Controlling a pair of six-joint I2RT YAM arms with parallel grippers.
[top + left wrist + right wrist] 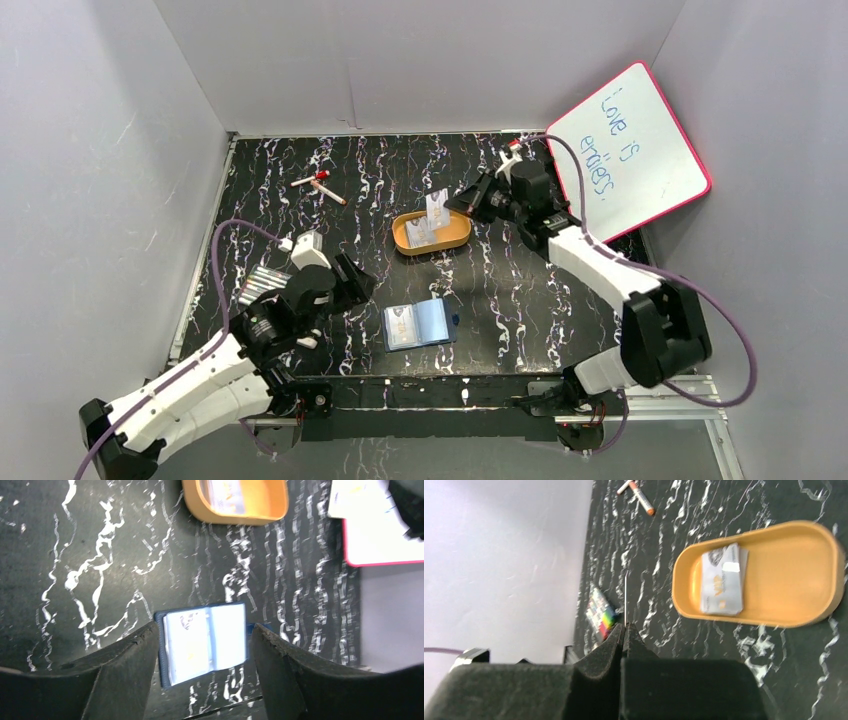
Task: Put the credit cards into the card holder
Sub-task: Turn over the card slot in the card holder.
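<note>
Pinching card: the right gripper (462, 203) has its jaws pressed together on one credit card (437, 207). It grips the card by an edge, so the card stands upright ahead of the fingertips. The right wrist view shows it edge-on, as a thin line.
Reason for the grip: in all likelihood, an edge hold leaves most of the card free to slide into a pocket.
Remaining cards: a small stack of credit cards (722, 580) lies flat in the orange tray (804, 565), just beyond the closed jaws and off to one side.
Card holder: the navy card holder (418, 325) lies open and flat on the marbled black table (520, 300), well apart from the right jaws. In the left wrist view it sits framed between the left jaws. Its left page seems to carry a pale card already.
Left gripper: the left gripper (350, 280) has its jaws partly open and holds nothing. It hovers beside the holder, apparently without touching it, and is probably placed to steady the open pages.
Step in hand: carrying the pinched card from tray to holder, by the look of it.
Beyond the jaws: two markers (320, 185) lie near the far wall, and a pink-framed whiteboard (630, 150) leans behind the right arm.
</note>
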